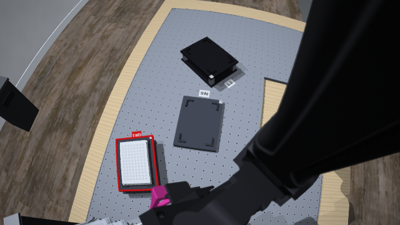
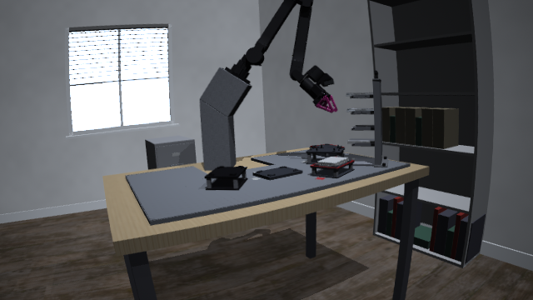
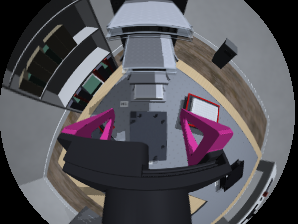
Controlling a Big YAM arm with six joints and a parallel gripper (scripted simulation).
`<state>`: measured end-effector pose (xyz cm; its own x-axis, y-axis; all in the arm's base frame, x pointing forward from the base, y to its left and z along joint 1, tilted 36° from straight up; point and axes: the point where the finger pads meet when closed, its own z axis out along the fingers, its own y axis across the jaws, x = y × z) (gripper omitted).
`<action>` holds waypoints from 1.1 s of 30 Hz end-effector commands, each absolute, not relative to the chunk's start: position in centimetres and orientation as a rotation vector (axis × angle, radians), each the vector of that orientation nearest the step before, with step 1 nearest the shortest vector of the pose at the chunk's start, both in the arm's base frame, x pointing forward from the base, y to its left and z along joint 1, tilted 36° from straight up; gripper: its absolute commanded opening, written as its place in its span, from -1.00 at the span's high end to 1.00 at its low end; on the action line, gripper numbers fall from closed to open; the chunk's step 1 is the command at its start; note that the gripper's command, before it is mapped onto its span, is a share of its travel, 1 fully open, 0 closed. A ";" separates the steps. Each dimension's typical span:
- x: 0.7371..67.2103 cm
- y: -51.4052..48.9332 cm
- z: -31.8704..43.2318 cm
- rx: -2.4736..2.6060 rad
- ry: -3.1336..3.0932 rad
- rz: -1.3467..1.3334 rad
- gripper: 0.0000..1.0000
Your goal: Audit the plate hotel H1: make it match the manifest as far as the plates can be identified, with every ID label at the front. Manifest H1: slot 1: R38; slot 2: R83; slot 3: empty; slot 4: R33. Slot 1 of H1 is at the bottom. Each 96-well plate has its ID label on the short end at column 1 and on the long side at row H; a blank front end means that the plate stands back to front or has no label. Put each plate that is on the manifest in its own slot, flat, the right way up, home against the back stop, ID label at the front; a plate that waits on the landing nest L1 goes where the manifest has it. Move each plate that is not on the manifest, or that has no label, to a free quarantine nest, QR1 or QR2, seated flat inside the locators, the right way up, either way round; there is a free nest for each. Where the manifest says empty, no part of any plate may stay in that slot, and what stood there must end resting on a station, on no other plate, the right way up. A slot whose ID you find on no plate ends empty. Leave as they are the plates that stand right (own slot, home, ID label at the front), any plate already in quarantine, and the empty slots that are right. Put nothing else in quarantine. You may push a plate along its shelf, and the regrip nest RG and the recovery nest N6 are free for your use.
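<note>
My gripper (image 2: 326, 104) with magenta fingers hangs open and empty in the air, left of the plate hotel H1 (image 2: 366, 120), at about the height of its upper shelves. The hotel's four shelves show only from above or as thin edges on a post, so I cannot tell which ones hold plates or read any label. A white 96-well plate (image 1: 135, 162) (image 2: 332, 163) sits flat in the red-framed quarantine nest QR1. In the wrist view the open fingers frame a dark nest on the table below, with the red nest to the right.
The flat grey nest N6 (image 1: 199, 123) and the raised black landing nest L1 (image 1: 209, 60) hold no plate. Another dark nest (image 2: 326, 149) stands behind the red one. The arm's base (image 2: 221, 121) rises at the table's back; a bookshelf stands right of the hotel.
</note>
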<state>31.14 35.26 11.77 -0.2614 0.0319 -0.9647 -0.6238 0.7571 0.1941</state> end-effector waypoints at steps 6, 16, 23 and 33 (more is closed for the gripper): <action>32.4 35.2 13.5 -0.459 1.713 0.658 -1.00; 33.3 35.8 14.3 -0.458 1.711 0.659 -1.00; 33.9 36.1 14.8 -0.458 1.709 0.659 -1.00; 34.8 36.7 15.7 -0.457 1.707 0.660 -1.00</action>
